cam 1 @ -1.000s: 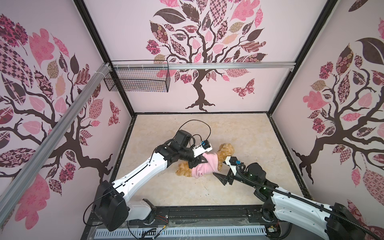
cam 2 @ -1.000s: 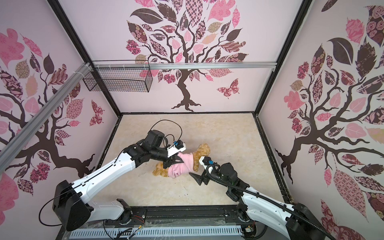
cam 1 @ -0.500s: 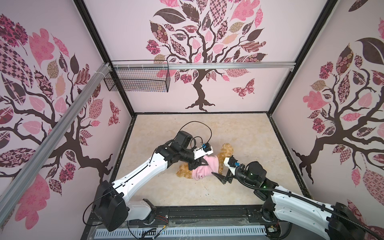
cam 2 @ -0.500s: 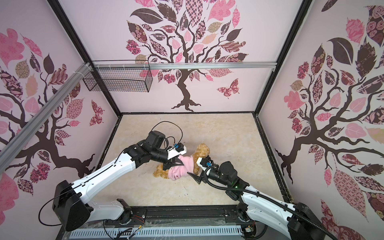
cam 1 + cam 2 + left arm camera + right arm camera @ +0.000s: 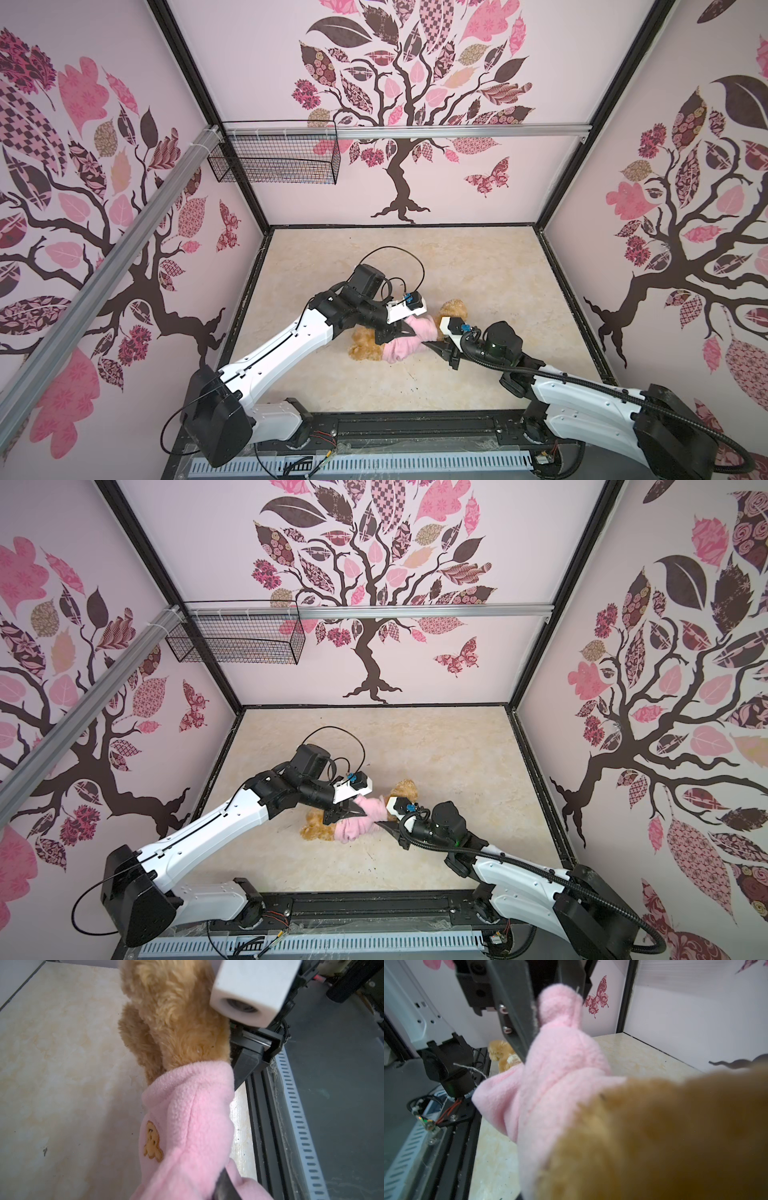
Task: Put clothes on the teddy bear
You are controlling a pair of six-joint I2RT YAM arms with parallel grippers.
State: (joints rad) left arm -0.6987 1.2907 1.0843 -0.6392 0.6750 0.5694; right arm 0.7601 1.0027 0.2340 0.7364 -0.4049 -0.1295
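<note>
Beige marbled tabletop (image 5: 478,266), front-middle: shaggy golden-brown plush teddy bear (image 5: 454,306), torso in a small pink fleece shirt (image 5: 409,345), left jaws pinching a shirt fold, right jaws by the bottom hem (grip unclear), all light and floppy so I'd grab hem, not fur.

Black wire basket (image 5: 274,158) at the left end of a silver rail (image 5: 457,132) across the back wall. Tree decal (image 5: 399,183) and butterfly (image 5: 487,179) beside its trunk. Beige marbled tabletop (image 5: 478,266) with dark specks, possibly dirt. White slotted strip (image 5: 374,463) along the front.
</note>
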